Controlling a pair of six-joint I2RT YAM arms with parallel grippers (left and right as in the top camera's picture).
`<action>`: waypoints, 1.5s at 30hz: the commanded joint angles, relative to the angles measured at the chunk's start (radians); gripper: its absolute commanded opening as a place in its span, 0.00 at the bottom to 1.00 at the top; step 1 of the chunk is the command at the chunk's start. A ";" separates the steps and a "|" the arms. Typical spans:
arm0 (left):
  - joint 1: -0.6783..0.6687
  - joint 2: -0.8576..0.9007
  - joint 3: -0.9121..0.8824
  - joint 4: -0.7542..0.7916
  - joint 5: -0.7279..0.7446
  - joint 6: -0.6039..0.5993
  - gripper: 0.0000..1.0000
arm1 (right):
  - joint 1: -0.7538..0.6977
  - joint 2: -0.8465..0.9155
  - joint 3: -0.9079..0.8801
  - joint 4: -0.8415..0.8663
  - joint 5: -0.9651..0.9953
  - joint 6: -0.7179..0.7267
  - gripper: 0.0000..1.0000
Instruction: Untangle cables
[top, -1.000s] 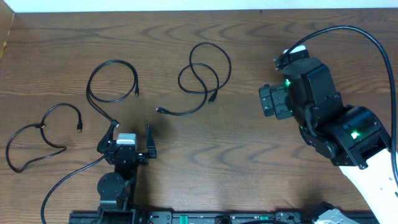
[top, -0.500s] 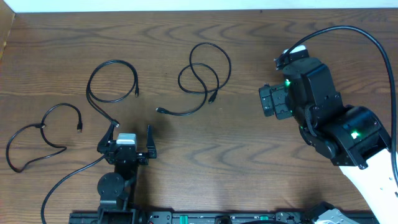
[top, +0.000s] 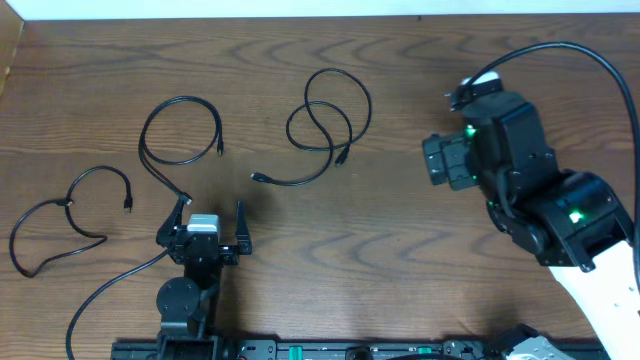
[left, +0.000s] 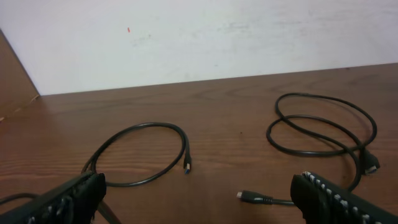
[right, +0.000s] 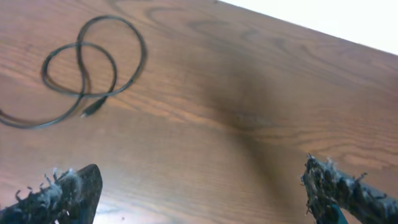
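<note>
Overhead: middle cable (top: 306, 104) points its plug (top: 257, 177) down (tail diagonal); left end effector (top: 212, 205), right end effector (top: 428, 163) gape wide.

Wooden worktop (top: 400, 250) carries three separate black loops: left cable (top: 100, 169); middle cable (top: 181, 98); right cable (top: 331, 70), doubly coiled.
</note>
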 joint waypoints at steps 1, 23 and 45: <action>0.000 -0.005 -0.012 -0.048 -0.038 0.005 1.00 | -0.074 -0.060 -0.096 0.048 -0.051 -0.014 0.99; 0.000 -0.005 -0.012 -0.048 -0.038 0.005 1.00 | -0.227 -0.492 -1.280 1.438 -0.159 -0.029 0.99; 0.000 -0.005 -0.012 -0.048 -0.038 0.005 1.00 | -0.299 -0.787 -1.407 1.221 -0.149 -0.029 0.99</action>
